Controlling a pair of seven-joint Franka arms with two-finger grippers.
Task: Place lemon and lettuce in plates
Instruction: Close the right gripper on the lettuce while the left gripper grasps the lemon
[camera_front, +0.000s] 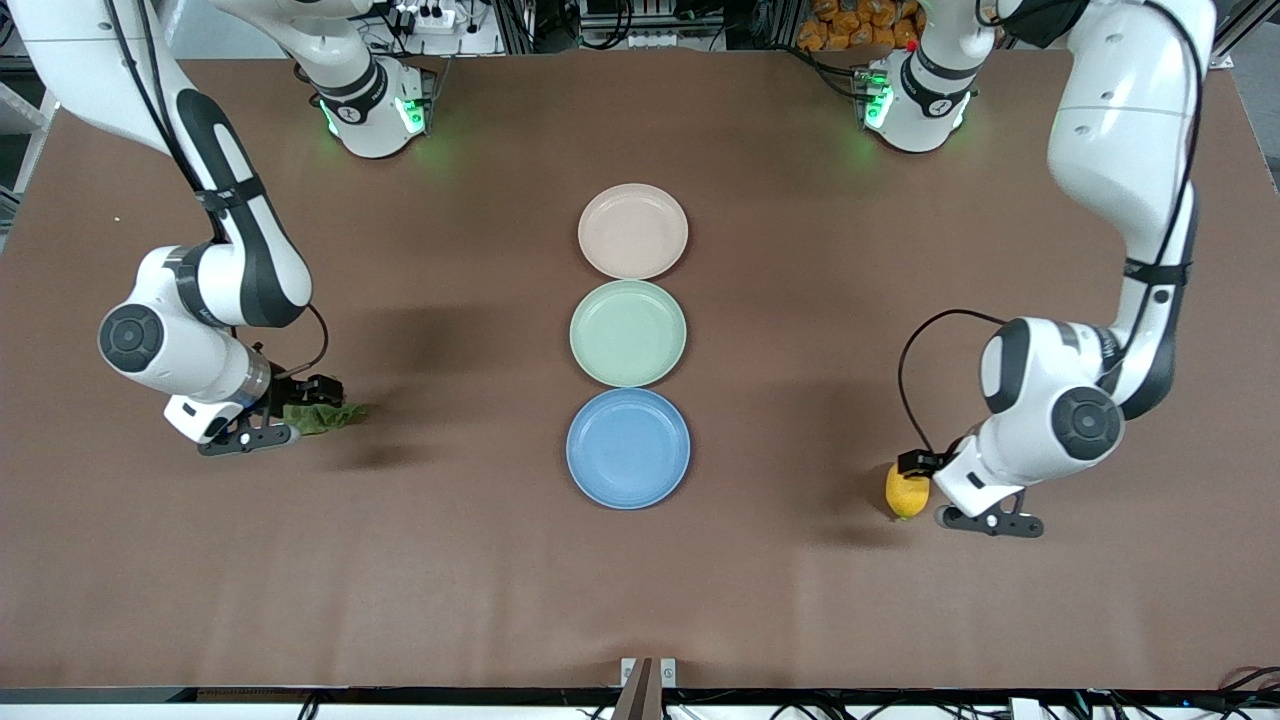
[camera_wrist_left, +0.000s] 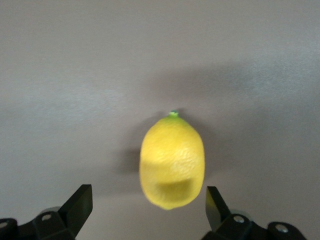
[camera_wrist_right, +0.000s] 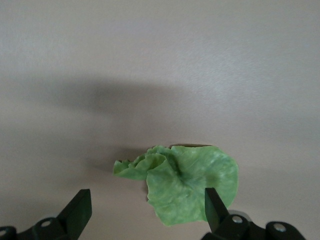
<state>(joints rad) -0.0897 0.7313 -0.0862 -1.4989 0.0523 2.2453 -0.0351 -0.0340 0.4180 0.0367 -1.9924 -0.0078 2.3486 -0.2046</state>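
Observation:
The yellow lemon (camera_front: 907, 492) lies on the brown table toward the left arm's end. My left gripper (camera_front: 930, 490) is low beside it and open. In the left wrist view the lemon (camera_wrist_left: 172, 160) has its lower end just between the open fingers of my left gripper (camera_wrist_left: 149, 202). The green lettuce (camera_front: 325, 415) lies toward the right arm's end. My right gripper (camera_front: 297, 412) is low at it and open. In the right wrist view the lettuce (camera_wrist_right: 187, 185) reaches between the fingers of my right gripper (camera_wrist_right: 148, 205), close to one finger. The blue plate (camera_front: 628, 447) and beige-pink plate (camera_front: 633, 230) are empty.
A mint-green plate (camera_front: 628, 332) sits between the blue and beige-pink plates, in a row down the table's middle. The blue plate is nearest the front camera. Bare brown table (camera_front: 450, 560) lies between the plates and each gripper.

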